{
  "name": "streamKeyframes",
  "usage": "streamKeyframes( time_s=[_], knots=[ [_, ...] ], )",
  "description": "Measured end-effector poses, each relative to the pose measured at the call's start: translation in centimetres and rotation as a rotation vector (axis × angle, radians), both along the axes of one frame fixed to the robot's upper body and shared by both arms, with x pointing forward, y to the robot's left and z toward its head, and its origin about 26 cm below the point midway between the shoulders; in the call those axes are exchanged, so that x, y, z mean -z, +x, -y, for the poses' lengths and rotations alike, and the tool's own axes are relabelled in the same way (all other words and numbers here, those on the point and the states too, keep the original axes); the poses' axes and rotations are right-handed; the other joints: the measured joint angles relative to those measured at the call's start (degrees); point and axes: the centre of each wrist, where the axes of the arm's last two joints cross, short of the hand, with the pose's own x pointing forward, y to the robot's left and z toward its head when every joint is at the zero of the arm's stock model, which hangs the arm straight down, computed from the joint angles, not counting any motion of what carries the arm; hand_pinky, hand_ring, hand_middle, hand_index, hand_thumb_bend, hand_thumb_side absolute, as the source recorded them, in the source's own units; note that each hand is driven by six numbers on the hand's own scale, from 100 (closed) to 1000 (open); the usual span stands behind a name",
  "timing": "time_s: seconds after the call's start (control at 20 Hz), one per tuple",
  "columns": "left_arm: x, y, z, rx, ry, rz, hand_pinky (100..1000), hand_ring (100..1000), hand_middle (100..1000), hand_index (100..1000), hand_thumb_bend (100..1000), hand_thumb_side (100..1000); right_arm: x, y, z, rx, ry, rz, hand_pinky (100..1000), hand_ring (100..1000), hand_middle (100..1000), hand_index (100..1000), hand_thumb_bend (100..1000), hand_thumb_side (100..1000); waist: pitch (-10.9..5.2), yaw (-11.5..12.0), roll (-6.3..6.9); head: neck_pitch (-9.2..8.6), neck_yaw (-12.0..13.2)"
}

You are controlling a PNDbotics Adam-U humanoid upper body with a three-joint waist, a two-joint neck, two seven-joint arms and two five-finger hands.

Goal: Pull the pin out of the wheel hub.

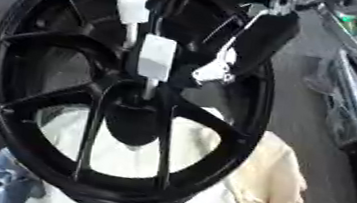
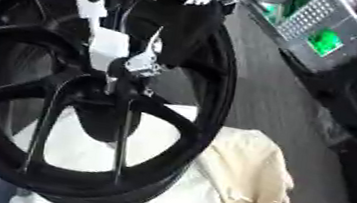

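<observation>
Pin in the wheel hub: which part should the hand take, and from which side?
Probably the white block topping the pin, not the thin silvery shaft below: the block is broader and stands clear of the hub. Come from the upper right, where the right hand hangs beside it, then pull along the shaft, away from the hub.

Right hand (image 1: 223,64) reaching down from top, black, silver-jointed fingers curled
</observation>
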Motion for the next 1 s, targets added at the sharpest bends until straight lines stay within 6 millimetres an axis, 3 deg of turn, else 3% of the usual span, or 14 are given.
streamKeyframes(
  time_s=[0.35, 1.0],
  knots=[
    [0.0, 0.0, 0.0, -0.003, 0.000, 0.002, 691, 721, 692, 720, 265, 795, 0.8, 0.6, -0.4, 0.014, 0.010, -0.022, 950, 828, 759, 907, 363, 554, 0.34, 0.0, -0.02, 0.00, 0.2],
    [0.0, 0.0, -0.2, -0.014, -0.002, 0.005, 692, 721, 688, 713, 263, 799, 2.5, 0.7, 0.3, 0.046, 0.000, -0.048, 934, 821, 737, 899, 372, 577, 1.13, 0.3, -0.36, 0.00, 0.3]
  ],
)
